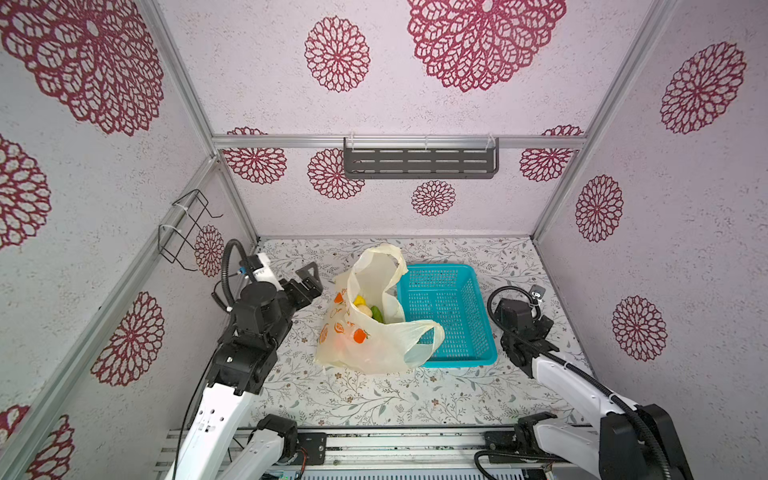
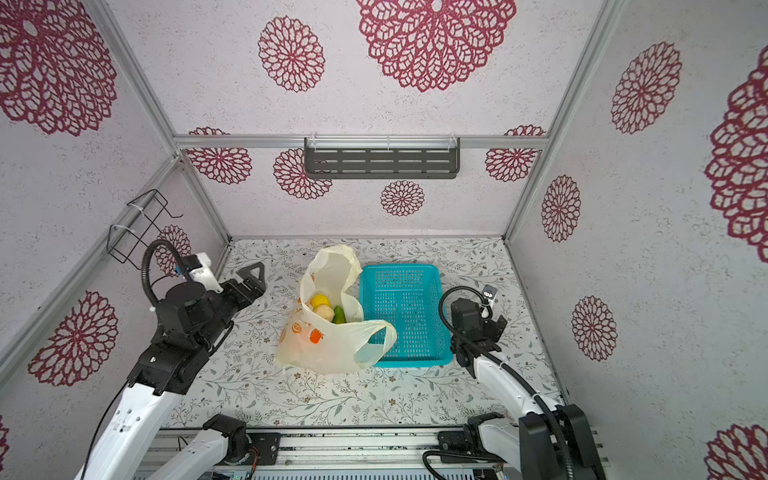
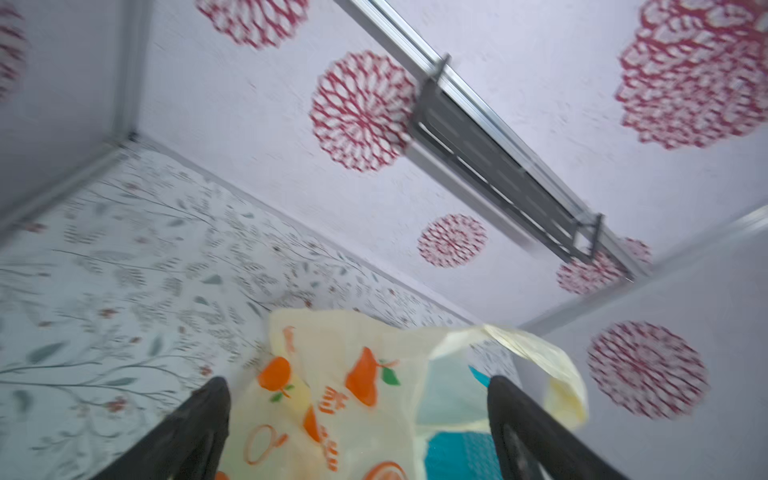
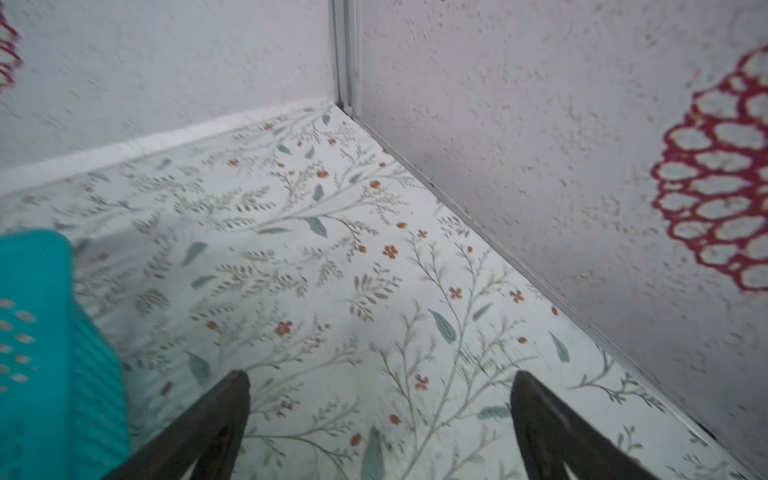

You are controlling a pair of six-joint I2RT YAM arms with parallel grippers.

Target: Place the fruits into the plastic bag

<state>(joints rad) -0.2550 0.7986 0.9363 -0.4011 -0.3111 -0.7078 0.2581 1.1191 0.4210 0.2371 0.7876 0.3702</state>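
Note:
The plastic bag [image 1: 376,345] [image 2: 332,353] stands open in the middle of the table, leaning against the basket. In its mouth lie three fruits: a yellow one [image 1: 359,300] [image 2: 319,300], a beige one [image 1: 365,311] [image 2: 324,311] and a green one [image 1: 377,314] [image 2: 339,315]. Any others are hidden by the plastic. My left gripper [image 1: 311,279] [image 3: 359,386] hovers open just left of the bag, apart from it and holding nothing. My right gripper [image 4: 380,380] is open over bare table right of the basket. In both top views its wrist mostly hides it.
A teal perforated basket [image 1: 457,361] [image 2: 409,361] [image 4: 37,332] with nothing in it sits right of the bag, with one bag handle draped over its near corner. A grey shelf [image 1: 419,162] hangs on the back wall and a wire rack [image 1: 187,228] on the left wall. Walls enclose three sides.

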